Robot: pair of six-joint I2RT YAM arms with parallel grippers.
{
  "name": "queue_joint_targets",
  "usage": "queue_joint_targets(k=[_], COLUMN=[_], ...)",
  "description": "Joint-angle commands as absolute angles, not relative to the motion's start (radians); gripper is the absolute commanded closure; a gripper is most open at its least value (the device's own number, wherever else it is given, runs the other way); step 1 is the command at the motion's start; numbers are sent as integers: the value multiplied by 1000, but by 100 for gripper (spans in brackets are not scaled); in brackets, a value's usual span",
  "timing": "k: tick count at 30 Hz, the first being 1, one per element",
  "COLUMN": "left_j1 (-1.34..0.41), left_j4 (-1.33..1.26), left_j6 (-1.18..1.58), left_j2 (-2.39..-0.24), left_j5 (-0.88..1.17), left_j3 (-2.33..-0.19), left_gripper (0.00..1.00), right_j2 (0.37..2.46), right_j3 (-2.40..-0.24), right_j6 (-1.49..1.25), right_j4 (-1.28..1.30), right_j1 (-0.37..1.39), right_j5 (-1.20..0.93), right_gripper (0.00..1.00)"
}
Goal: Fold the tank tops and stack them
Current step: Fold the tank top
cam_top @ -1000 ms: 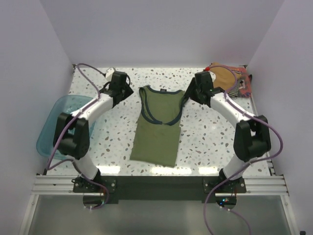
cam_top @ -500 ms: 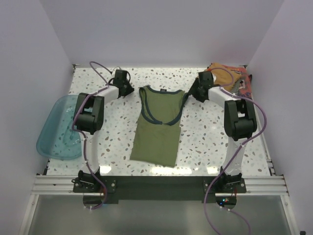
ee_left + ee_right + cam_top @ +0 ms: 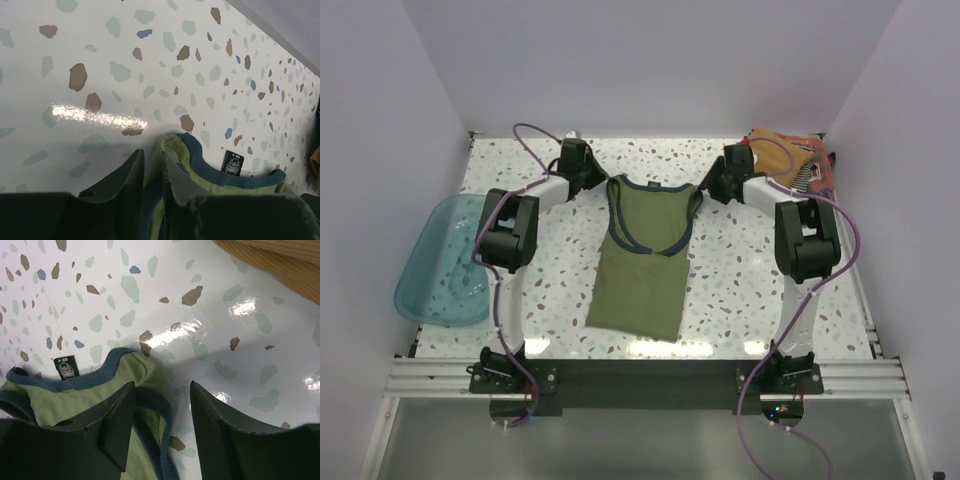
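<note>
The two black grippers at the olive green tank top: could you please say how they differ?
Jaws: the left gripper stands narrow around a strap of the olive green tank top; the right gripper stands wide. Side: the left gripper is at its left-hand strap, the right gripper at the other. Both sit low at its far end.

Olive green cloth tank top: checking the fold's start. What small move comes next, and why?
Probably close both grippers on the straps of the olive green tank top before lifting. The right gripper stands open astride one strap; the left gripper hugs the other, grip unclear.
</note>
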State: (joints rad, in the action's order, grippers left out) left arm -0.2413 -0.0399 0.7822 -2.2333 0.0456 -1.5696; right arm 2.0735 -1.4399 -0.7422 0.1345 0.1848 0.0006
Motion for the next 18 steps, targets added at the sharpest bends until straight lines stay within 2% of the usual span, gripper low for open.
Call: queue_joint_targets(k=[1,6,13,15,18], left_j1=[-258,-264,-279,-284,-284], left_j4=[-110,-112,-104,-103,-86], left_j6=[798,805,810,810,799], left_j2=[-2249,-2250,-2278,-2283,-2278], left_j5=[94,109,135,137,124], left_j3=[-1627,-1643,-1690,-1693,-1698], left_gripper=[75,77,78,78,78], right_j2=[2089,2108,2129,2129,2114], right_j3=[-1509,-1532,-1557,-1566,-1583], right_j6=[-769,-781,-792,-787,-737], right_j4=[81,78,67,77,132], right_j1=[187,187,189,189,189], right_j5=[-51,-67,-95,-98,-69], right_gripper=[51,62,93,94,89])
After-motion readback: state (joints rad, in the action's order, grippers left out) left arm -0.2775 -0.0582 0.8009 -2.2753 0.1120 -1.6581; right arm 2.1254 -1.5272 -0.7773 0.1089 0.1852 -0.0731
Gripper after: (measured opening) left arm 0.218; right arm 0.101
